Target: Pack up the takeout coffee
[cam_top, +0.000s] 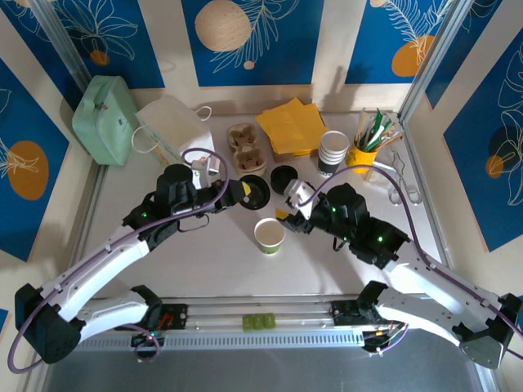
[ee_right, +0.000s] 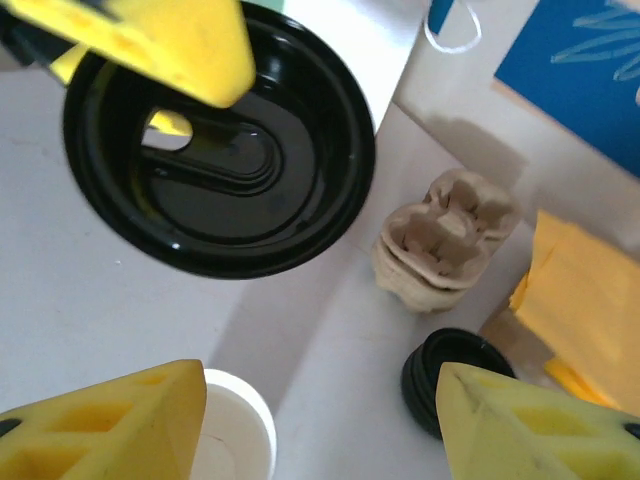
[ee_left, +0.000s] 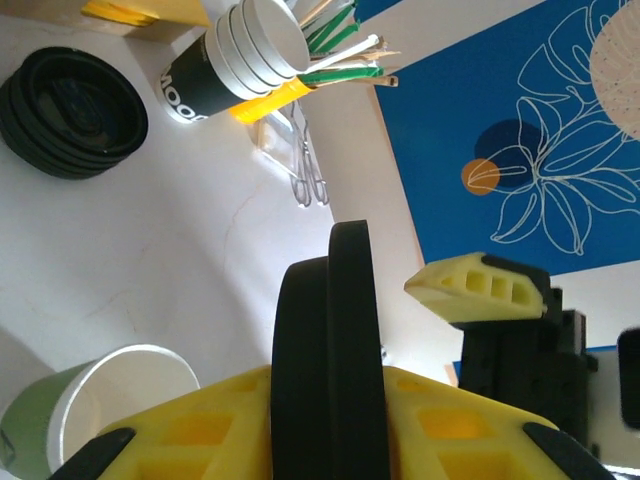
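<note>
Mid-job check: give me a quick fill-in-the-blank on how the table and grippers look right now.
1. The left gripper is shut on a black ____.
2. The right gripper hovers near the light-green cup with its jaws ____.
3. The straws stand in a ____ cup.
Missing words: lid; open; yellow.

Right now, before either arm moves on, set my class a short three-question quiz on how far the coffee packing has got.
1. True or false: the green cup is already covered.
2. What does the left gripper hold? A) nothing B) a black lid C) the green cup
3. Fill in: the right gripper, above the green cup, stands ___.

Key: 1 false; 2 B; 3 open.
</note>
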Robot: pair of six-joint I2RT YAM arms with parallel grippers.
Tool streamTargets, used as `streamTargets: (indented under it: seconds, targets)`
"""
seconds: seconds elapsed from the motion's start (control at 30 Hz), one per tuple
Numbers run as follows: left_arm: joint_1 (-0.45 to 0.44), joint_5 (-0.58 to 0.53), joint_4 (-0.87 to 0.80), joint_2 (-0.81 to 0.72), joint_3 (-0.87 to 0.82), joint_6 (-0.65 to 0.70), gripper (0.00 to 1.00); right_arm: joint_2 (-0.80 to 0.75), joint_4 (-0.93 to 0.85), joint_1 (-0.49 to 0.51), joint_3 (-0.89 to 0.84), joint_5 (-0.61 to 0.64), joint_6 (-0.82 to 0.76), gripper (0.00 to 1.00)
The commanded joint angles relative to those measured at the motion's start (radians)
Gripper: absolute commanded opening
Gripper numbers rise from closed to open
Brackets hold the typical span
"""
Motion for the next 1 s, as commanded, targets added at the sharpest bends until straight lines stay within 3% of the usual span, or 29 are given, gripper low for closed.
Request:
streamTargets:
  seconds: [0.0, 0.17, 0.37, 0.7, 0.97]
  targets:
    - [0.009, 0.058, 0.009, 0.017, 0.017, -0.059, 0.29, -0.069, 0.098, 0.018, -0.046, -0.021, -0.265, 0.60]
    - [0.009, 0.084, -0.006, 0.036, 0.021, -0.114, 0.29, -0.137, 0.242, 0.074, -0.149, -0.036, -0.435, 0.59]
    - [0.009, 0.197, 0.152, 0.099, -0.013, -0.211, 0.31, -0.101, 0.322, 0.125, -0.172, 0.058, -0.523, 0.57]
    - [0.008, 0.179, 0.117, 0.097, -0.018, -0.212, 0.29, -0.056, 0.352, 0.159, -0.156, 0.125, -0.565, 0.48]
    - [0.008, 0.167, 0.105, 0.094, -0.021, -0.216, 0.29, -0.033, 0.349, 0.168, -0.169, 0.132, -0.569, 0.47]
